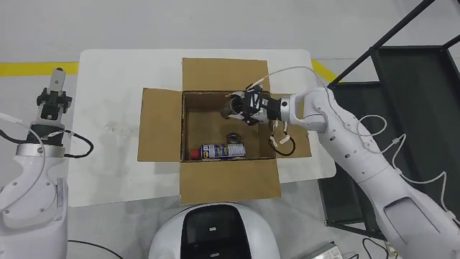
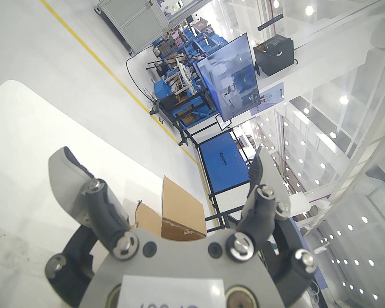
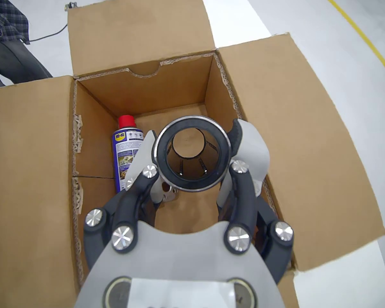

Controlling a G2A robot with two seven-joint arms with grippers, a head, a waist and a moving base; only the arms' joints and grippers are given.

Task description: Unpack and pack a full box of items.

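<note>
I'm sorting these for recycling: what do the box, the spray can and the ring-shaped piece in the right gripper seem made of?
Box: brown corrugated cardboard, matte; fluting shows along torn edges.
Spray can: probably metal, glossy printed skin; its red cap looks plastic.
Ring-shaped piece: smooth black ring with a silvery rim, likely metal, possibly rubber-faced; unclear.

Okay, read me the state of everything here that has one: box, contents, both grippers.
Box: open, flaps spread out.
Spray can: lying on its side in the box, cap on.
Black round holder: held in the box's opening.
Right gripper: shut on the holder.
Left gripper: open, empty.
</note>
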